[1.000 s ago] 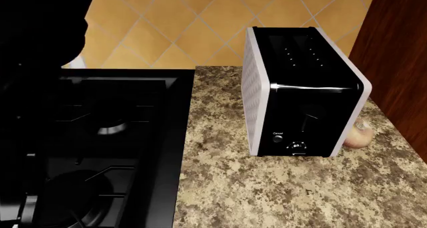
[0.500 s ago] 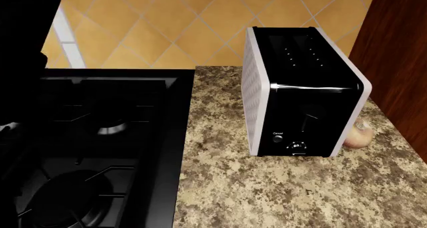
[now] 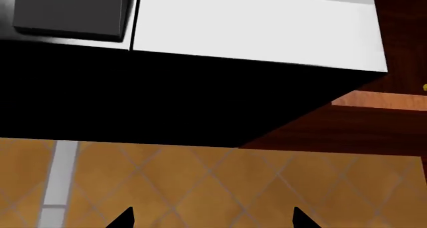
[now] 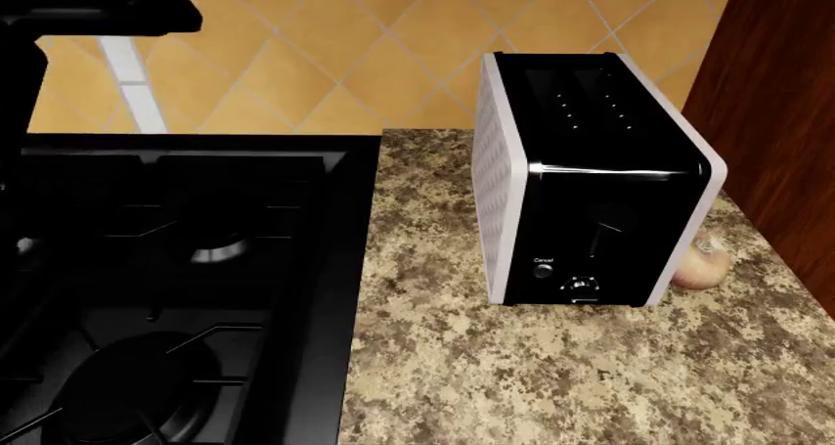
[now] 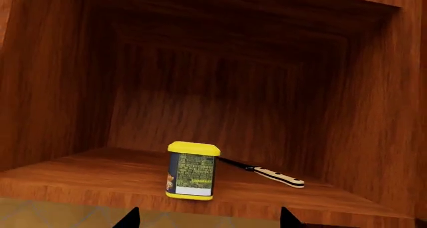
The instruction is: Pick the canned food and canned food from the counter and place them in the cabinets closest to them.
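Head view, nearest: granite-patterned worktop [image 4: 549, 367], speckled brown, tan and beige, filling the lower right. To its left, flush against it, black gas stove top [image 4: 183, 298] with 2 burners showing. On the worktop, further back: 1 toaster [image 4: 593, 186], black with white sides, upright, controls facing the camera. Just behind its right lower corner, 1 pale round onion [image 4: 705, 264], partly hidden by it. Behind all: orange diagonal-tiled wall [image 4: 339, 54]. Far right: reddish-brown cabinet side [image 4: 783, 112]. Upper left corner: a dark shape, too black to identify. Neither can is on the visible worktop.

Right wrist view, nearest: 2 dark fingertips [image 5: 128, 218] of the right gripper [image 5: 207, 219] at the frame edge, set well apart, nothing between them; jaws wide open and empty. Beyond: open wooden cabinet [image 5: 60, 102], reddish-brown inside, with 1 shelf [image 5: 80, 175]. Near the shelf's front edge: 1 yellow canned food tin [image 5: 192, 170], standing on end, printed label facing out. Just behind and beside it: 1 knife [image 5: 267, 173] with a pale handle, lying flat on the shelf, apart from the tin.

Left wrist view, nearest: 2 dark fingertips [image 3: 123, 219] of the left gripper [image 3: 212, 219], spread apart, jaws open and holding nothing. Beyond: the same tiled wall. Above it: a white and black box-shaped unit [image 3: 253, 32], its underside in shadow, next to reddish-brown wood. The red-and-white can appears in no view.
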`<state>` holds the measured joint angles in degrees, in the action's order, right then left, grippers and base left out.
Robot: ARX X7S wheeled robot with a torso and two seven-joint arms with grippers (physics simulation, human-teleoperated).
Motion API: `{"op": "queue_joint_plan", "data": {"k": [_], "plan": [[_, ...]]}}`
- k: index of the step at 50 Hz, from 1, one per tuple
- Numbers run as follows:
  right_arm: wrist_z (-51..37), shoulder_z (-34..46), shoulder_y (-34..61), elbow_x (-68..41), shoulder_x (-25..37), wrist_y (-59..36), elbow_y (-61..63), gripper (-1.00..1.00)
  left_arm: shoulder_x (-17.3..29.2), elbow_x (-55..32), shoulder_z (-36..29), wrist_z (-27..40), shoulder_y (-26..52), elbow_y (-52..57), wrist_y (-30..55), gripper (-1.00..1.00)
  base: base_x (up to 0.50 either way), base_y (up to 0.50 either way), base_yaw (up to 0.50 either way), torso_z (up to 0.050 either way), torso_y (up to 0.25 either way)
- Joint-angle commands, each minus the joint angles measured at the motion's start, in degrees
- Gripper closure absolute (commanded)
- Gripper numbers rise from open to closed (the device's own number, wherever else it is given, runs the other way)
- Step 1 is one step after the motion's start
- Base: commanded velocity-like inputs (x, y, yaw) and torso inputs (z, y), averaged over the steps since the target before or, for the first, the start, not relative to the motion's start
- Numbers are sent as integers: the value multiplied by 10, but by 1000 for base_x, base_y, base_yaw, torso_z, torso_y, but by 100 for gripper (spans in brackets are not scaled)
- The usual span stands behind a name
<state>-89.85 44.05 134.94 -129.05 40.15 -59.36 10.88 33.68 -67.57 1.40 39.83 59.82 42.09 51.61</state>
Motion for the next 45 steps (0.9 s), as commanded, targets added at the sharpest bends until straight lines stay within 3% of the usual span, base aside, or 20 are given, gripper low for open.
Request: {"op": "queue_joint_plan", "data": {"k": [1, 18, 45], "plan": [[-1, 6, 1, -19, 32, 37, 55, -100, 16, -38, 29, 28, -21, 43, 0, -100, 0, 0, 0, 0, 0], [-1, -4, 1, -59, 105, 99, 157, -100, 68, -182, 105, 113, -11, 111, -25, -100, 0, 0, 0, 0, 0], [-1, -62, 1, -84, 149, 110, 213, -100, 106, -267, 131, 162, 14, 140, -58, -100, 0, 0, 0, 0, 0]]}}
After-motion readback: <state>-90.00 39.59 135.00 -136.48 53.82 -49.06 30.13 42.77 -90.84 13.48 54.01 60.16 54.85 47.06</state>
